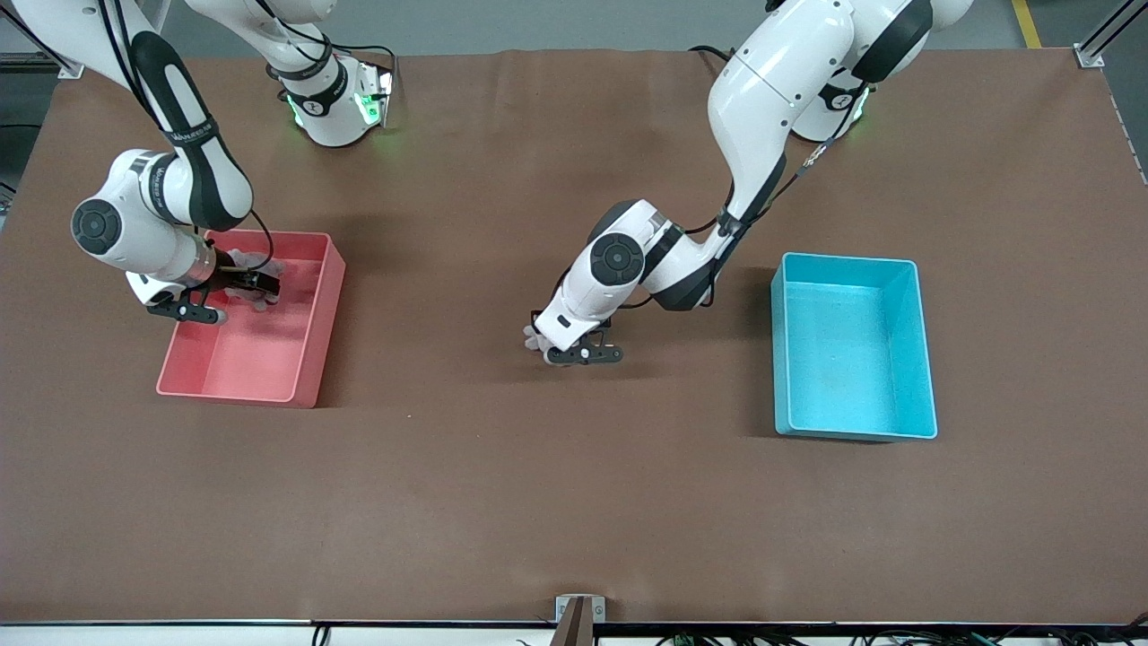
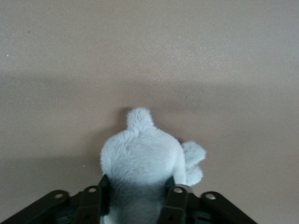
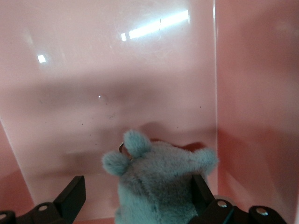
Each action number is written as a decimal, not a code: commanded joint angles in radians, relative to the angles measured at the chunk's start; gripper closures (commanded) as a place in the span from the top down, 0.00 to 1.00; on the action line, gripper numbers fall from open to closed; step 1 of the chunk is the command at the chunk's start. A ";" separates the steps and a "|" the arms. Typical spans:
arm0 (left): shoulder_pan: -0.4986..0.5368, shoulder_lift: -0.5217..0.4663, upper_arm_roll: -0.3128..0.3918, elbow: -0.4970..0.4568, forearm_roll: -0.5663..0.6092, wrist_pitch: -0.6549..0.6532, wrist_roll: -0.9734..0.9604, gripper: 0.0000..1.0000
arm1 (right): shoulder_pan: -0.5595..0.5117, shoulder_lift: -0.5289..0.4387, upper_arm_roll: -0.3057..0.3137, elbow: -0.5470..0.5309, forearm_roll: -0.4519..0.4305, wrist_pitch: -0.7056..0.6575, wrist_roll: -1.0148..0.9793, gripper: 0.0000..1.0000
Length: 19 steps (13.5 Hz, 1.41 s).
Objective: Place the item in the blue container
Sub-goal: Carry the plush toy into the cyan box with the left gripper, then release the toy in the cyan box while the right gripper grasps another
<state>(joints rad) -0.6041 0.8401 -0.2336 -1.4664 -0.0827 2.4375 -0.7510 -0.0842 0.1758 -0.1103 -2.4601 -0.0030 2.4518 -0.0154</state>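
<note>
A brown bench fills the scene, with a pink bin [image 1: 309,359] toward the right arm's end and the blue container [image 1: 852,422] toward the left arm's end. The left gripper [image 1: 574,353] is down at the middle of the bench, its fingers [image 2: 175,200] pinching a pale plush toy [image 2: 140,156] that lies on the bench, well apart from the blue container. The right gripper [image 1: 247,289] hangs inside the pink bin, fingers [image 3: 74,196] spread wide, with a teal plush toy [image 3: 156,179] between them
</note>
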 commanded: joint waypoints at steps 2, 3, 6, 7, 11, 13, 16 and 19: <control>0.001 -0.025 0.007 0.005 0.024 -0.008 -0.019 0.18 | -0.011 0.016 0.009 -0.019 -0.018 0.006 -0.012 1.00; 0.007 -0.044 0.008 -0.003 0.026 -0.024 -0.019 0.18 | -0.012 0.019 0.009 -0.019 -0.018 0.000 -0.012 1.00; 0.049 -0.166 0.011 -0.006 0.027 -0.252 -0.011 0.20 | -0.012 0.021 0.011 -0.017 -0.018 -0.019 -0.014 0.92; 0.079 -0.215 0.011 -0.009 0.030 -0.340 -0.001 0.20 | -0.012 0.019 0.009 -0.016 -0.018 -0.023 -0.030 0.85; 0.226 -0.405 0.011 -0.046 0.069 -0.639 0.239 0.19 | -0.017 0.021 0.011 -0.013 -0.018 -0.048 -0.064 0.38; 0.329 -0.514 0.011 -0.147 0.083 -0.663 0.425 0.19 | -0.017 0.021 0.011 -0.008 -0.017 -0.062 -0.060 0.12; 0.493 -0.616 0.011 -0.277 0.093 -0.649 0.727 0.19 | -0.019 0.021 0.011 -0.002 -0.017 -0.065 -0.052 0.01; 0.607 -0.657 0.008 -0.394 0.181 -0.565 0.890 0.19 | -0.019 0.021 0.011 0.018 -0.017 -0.097 -0.052 0.00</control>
<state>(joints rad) -0.0398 0.2414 -0.2125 -1.7394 0.0503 1.7944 0.0672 -0.0854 0.2071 -0.1111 -2.4459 -0.0037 2.3800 -0.0688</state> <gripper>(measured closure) 0.806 0.784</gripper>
